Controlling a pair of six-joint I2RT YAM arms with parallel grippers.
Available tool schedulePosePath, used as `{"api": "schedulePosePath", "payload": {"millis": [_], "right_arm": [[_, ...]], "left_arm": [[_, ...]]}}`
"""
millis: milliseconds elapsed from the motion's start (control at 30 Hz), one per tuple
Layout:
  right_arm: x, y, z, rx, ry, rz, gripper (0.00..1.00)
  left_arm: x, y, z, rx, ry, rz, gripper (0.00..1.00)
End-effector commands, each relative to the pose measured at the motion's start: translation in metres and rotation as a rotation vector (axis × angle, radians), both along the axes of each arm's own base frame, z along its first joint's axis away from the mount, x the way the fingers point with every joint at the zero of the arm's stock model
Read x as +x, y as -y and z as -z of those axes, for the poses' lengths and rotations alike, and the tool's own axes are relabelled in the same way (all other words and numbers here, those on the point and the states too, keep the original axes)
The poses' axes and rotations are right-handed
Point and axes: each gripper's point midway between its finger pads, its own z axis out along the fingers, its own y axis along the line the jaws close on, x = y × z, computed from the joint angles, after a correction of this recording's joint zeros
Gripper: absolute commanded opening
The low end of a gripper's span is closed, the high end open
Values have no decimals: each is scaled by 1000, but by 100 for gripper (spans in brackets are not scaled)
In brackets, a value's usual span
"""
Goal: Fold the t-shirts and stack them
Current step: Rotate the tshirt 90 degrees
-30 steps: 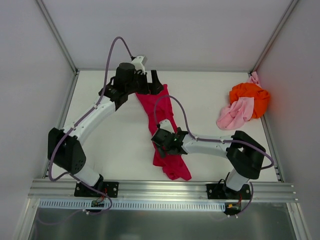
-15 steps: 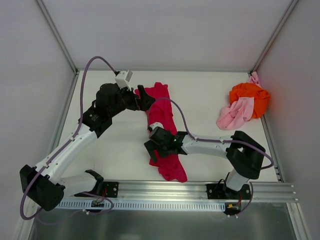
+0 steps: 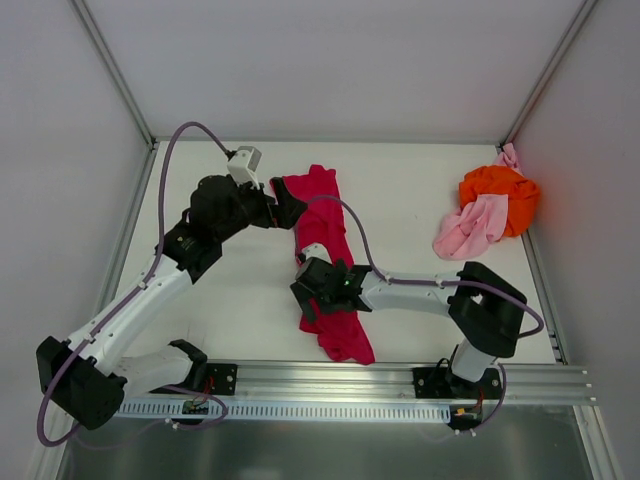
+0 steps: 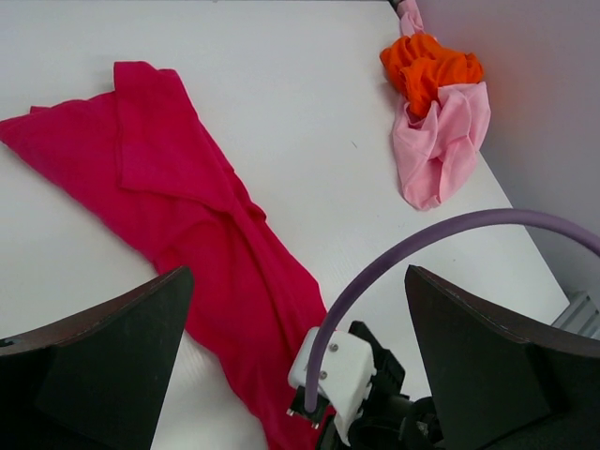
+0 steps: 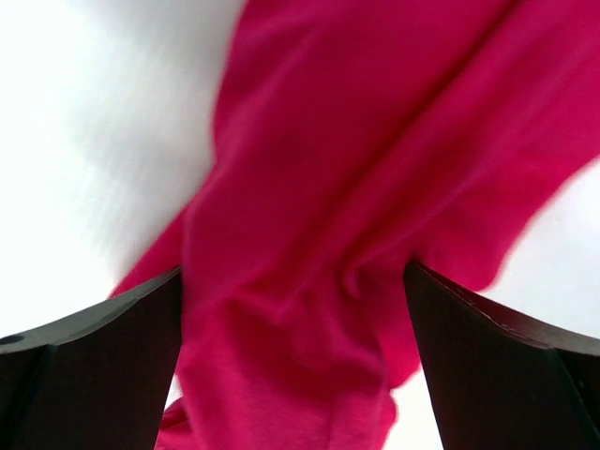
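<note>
Crimson cloth lies in a long, twisted strip down the middle of the white table (image 3: 230,290): this is the crimson t-shirt (image 3: 318,225), which runs from the far part of the table toward the near edge. Its far end is spread a little wider and flatter; its near end is bunched in a small heap.

The left gripper (image 3: 285,208) hangs at the far end of this shirt, on its left side. In the left wrist view its two dark fingers (image 4: 103,366) stand wide apart. Between them I see the crimson t-shirt (image 4: 187,216) lying below on the table (image 4: 309,75) and part of my right gripper, but this claw is released and grasps nothing.

The right gripper (image 3: 312,300) is low over the near part of the strip. Its own camera shows the jaws also spread wide, with the folds of the crimson t-shirt (image 5: 356,187) close beneath and somewhat blurred. No cloth is pinched between the fingers. Whether the tips touch the fabric, I cannot tell.

The orange t-shirt (image 3: 500,190) sits crumpled in the far right corner, against the wall. The pale pink t-shirt (image 3: 470,228) lies against it on the near side, touching it. Both are well apart from the two claws.
</note>
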Motion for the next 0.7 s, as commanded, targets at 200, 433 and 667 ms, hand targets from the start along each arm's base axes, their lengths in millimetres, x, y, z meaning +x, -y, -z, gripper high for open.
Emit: {"api": "schedulePosePath", "payload": {"millis": [200, 433, 667], "right_arm": [[32, 56, -49, -100, 242, 230, 100], [12, 40, -22, -87, 98, 165, 100], [-5, 19, 2, 21, -50, 92, 100]], "left_arm": [[3, 2, 23, -34, -21, -51, 99], [11, -51, 90, 135, -174, -412, 99], [-11, -110, 119, 89, -165, -721, 99]]}}
